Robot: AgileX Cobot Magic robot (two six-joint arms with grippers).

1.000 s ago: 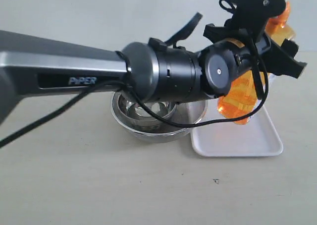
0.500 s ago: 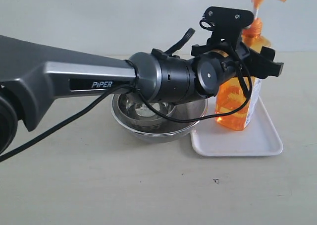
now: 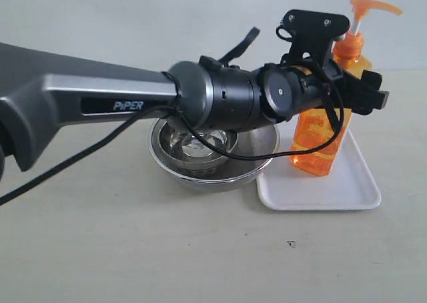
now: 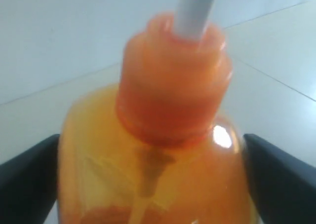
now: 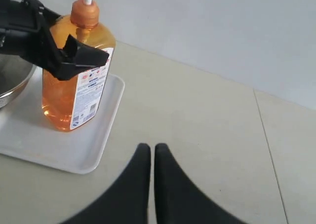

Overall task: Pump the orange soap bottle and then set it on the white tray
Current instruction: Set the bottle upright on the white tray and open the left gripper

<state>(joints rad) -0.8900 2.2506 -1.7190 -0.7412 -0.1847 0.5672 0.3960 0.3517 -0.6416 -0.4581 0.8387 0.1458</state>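
My left gripper [image 3: 360, 93] brackets the orange soap bottle [image 3: 313, 149] at its shoulder, fingers [image 4: 29, 179] open on both sides. The bottle stands upright on the white tray [image 3: 333, 193], right under that hand. Nested steel bowls [image 3: 200, 173] sit just beside the tray, under my left wrist, partly hidden by the arm. My right gripper [image 5: 151, 149] is pressed together, holding nothing, over the table [image 5: 207, 135], well apart from the bottle.

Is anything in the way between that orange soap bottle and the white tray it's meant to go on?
Nothing visible: the orange soap bottle already stands on the white tray, left claw around it.
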